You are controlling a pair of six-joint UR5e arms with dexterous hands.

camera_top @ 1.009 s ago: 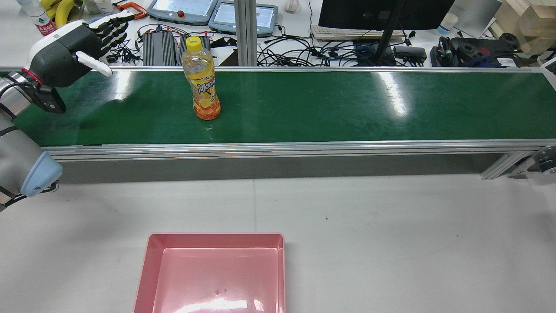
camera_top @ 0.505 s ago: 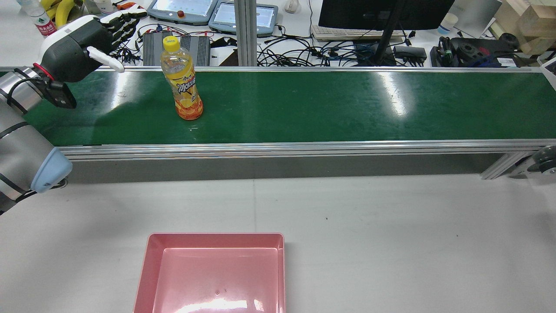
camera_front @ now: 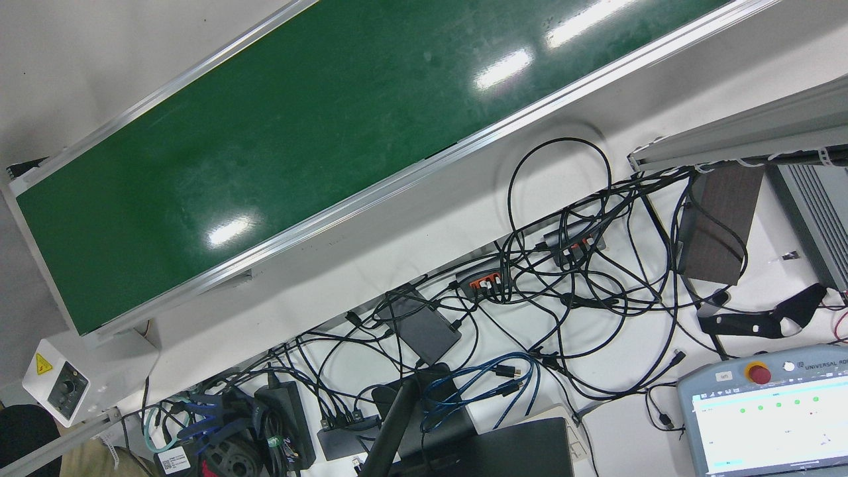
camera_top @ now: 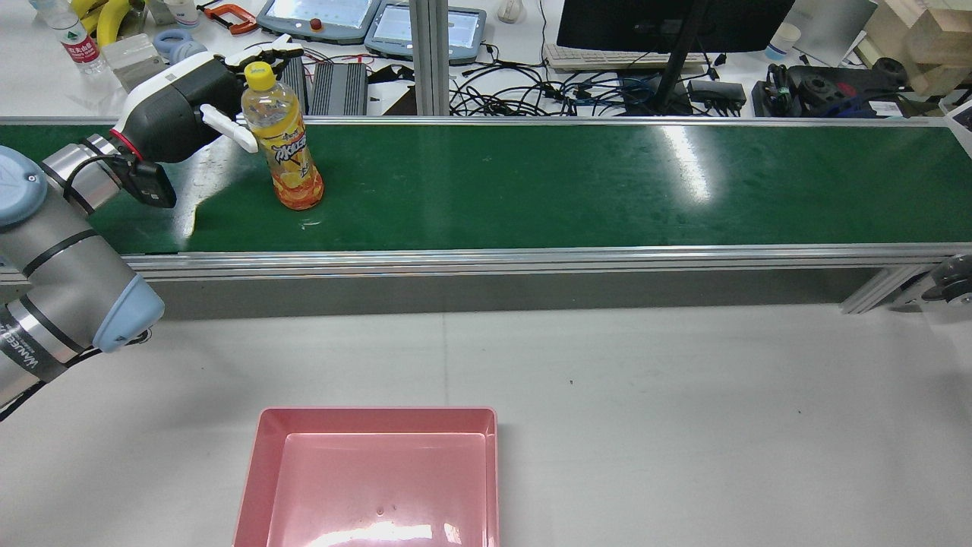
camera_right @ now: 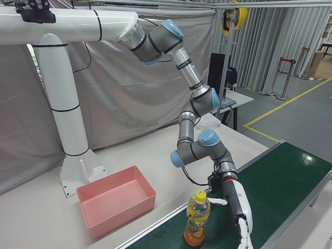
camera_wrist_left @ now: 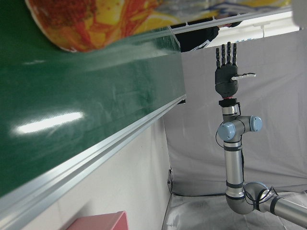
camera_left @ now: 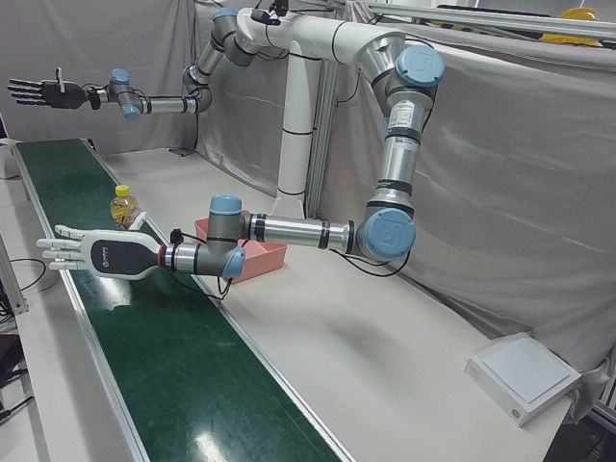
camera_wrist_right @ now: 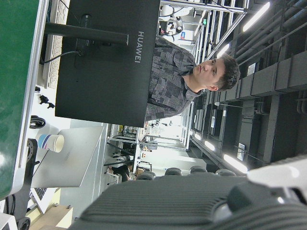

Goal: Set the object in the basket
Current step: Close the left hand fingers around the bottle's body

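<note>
An orange drink bottle (camera_top: 287,148) with a yellow cap stands upright on the green conveyor belt (camera_top: 531,182), toward its left end. My left hand (camera_top: 182,110) is open just left of the bottle, its thumb pointing at the bottle's shoulder and its fingers stretched out behind the cap. The left-front view shows this hand (camera_left: 96,253) flat and spread beside the bottle (camera_left: 125,207), not closed on it. The pink basket (camera_top: 376,412) sits empty on the white table in front of the belt. My right hand (camera_left: 43,91) is open, raised high far down the belt.
Beyond the belt's far rail lie cables, teach pendants (camera_top: 319,17) and a monitor (camera_top: 668,23). The belt's aluminium front rail (camera_top: 486,260) runs between the belt and the white table. The bottle's base (camera_wrist_left: 91,21) fills the top of the left hand view.
The bottle has travelled left along the belt. My left hand has moved right and now sits right beside the bottle, still open.
</note>
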